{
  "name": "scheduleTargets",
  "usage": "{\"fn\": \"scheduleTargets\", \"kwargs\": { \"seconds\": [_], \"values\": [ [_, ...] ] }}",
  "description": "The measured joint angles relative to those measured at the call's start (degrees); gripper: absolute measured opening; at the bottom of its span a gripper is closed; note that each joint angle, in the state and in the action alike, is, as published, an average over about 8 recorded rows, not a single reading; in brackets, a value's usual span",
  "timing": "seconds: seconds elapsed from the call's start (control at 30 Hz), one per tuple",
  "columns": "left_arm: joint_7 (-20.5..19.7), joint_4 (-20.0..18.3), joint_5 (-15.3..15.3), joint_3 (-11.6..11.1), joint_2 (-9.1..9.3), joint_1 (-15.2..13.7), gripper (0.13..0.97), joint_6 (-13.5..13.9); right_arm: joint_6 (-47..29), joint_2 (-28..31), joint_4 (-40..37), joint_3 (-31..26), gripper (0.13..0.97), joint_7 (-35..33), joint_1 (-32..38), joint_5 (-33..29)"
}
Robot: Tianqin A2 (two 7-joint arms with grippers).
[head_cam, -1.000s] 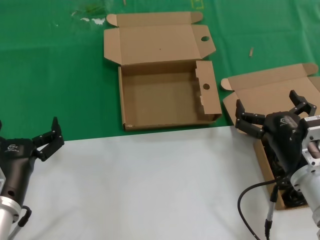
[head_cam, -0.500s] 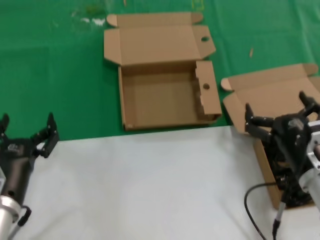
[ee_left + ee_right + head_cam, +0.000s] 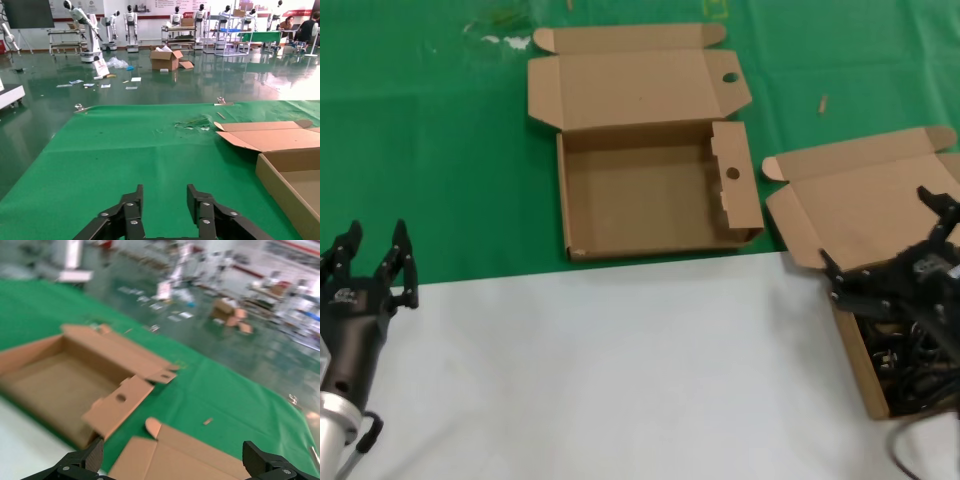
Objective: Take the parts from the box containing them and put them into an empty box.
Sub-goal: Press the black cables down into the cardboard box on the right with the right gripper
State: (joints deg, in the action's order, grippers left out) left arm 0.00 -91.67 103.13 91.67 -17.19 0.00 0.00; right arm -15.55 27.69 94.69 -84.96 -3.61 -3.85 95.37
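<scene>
Power cords [image 3: 910, 368] lie just below the spread right end effector [image 3: 892, 270]; left end effector [image 3: 368, 262] idles apart

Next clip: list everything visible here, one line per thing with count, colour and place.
Empty box: one, brown cardboard, lid open, hole-punched flaps, on the green mat at centre.
Box of cords: one, brown cardboard, lid open, at the right edge.
Power cords: black, count unclear, bundled inside the right box.
Green mat: one, covering the far half of the table.
White surface: one, near half.
Left end effector: black, partly closed, parked near left.
Right end effector: black, open, over the box of cords.
</scene>
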Motion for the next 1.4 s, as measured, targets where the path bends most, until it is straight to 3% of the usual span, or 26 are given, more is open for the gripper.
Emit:
{"fn": "scheduleTargets", "kwargs": {
  "seconds": [0.13,0.2,0.4,0.53,0.9,1.4],
  "values": [
    [0.0,0.0,0.0,0.0,0.0,0.0,0.332,0.0,-3.6,8.2,3.1,-0.1,0.966,6.8,-2.5,-5.7],
    [0.0,0.0,0.0,0.0,0.0,0.0,0.332,0.0,-5.9,12.3,4.2,0.2,0.966,9.0,-3.4,-7.5],
    [0.0,0.0,0.0,0.0,0.0,0.0,0.269,0.0,-12.8,23.3,4.7,0.6,0.966,10.9,-4.3,-9.0],
    [0.0,0.0,0.0,0.0,0.0,0.0,0.205,0.0,-16.2,27.8,3.2,-0.2,0.966,7.7,-4.3,-8.1],
    [0.0,0.0,0.0,0.0,0.0,0.0,0.144,0.0,-23.8,34.0,-1.9,-4.7,0.966,-7.3,-0.4,-5.4],
    [0.0,0.0,0.0,0.0,0.0,0.0,0.14,0.0,-38.8,38.0,-9.7,-15.1,0.965,-18.5,19.3,-8.2]
  ]
}}
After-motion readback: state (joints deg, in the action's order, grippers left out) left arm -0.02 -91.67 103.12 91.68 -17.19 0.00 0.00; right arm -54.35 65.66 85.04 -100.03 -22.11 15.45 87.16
